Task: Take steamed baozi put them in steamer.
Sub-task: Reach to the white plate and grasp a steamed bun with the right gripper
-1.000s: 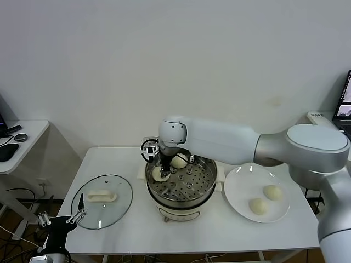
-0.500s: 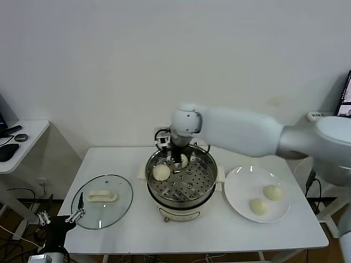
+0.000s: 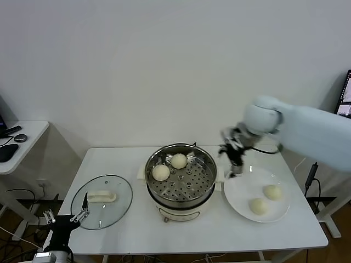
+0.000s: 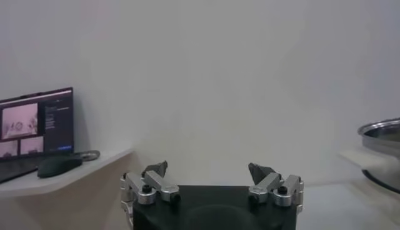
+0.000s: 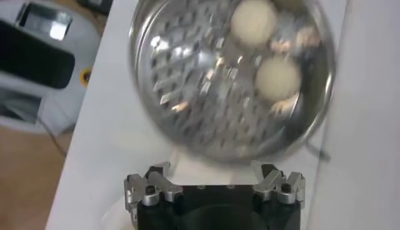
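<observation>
The steamer is a shiny steel pot on a white base at the table's middle. Two cream-white baozi lie on its perforated tray, one at the left and one at the back; both show in the right wrist view. Two more baozi lie on the white plate to the right. My right gripper is open and empty, in the air between the steamer and the plate. My left gripper is open and empty, parked raised off the table's front left.
A round glass lid with a white handle lies on the table left of the steamer. A side table with dark items stands at the far left. A monitor edge shows at the far right.
My right gripper let go of a baozi on the steamer's tray, rose out of the pot and swung right toward the plate. The left arm stayed parked.
</observation>
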